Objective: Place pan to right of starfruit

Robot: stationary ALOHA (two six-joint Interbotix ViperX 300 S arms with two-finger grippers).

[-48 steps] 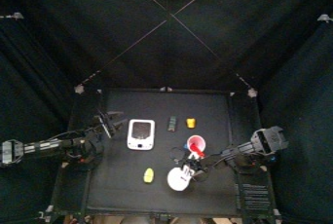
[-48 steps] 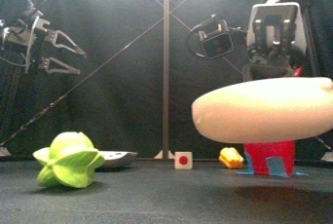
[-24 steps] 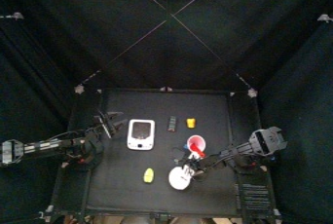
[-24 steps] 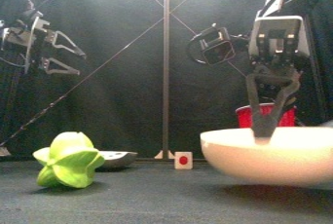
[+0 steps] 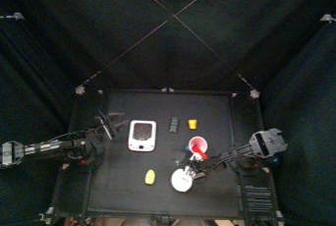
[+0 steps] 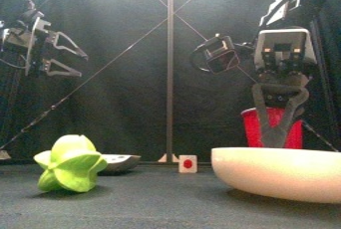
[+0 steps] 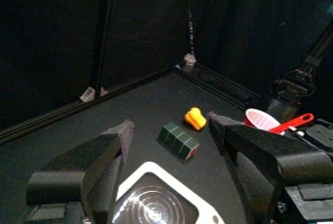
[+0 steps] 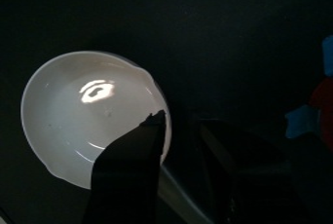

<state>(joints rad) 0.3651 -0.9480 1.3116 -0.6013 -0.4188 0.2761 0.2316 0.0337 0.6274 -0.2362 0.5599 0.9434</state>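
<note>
Right gripper [image 6: 278, 123], jaws parted and empty above white bowl [image 6: 280, 171] resting right of starfruit [image 6: 70, 163], seemingly releasing it; red cup [image 5: 197, 149] behind that bowl, unheld; left gripper [image 7: 180, 135] idle, spread wide.

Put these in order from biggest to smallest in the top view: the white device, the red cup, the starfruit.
1. white device
2. cup
3. starfruit
All three stand on the table, the cup's rim nearer that camera, so the order is only rough.

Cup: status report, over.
Left claw open, parked. Right claw open above white bowl. Cup on table, not gripped. Bowl in front of cup, right of starfruit.
</note>
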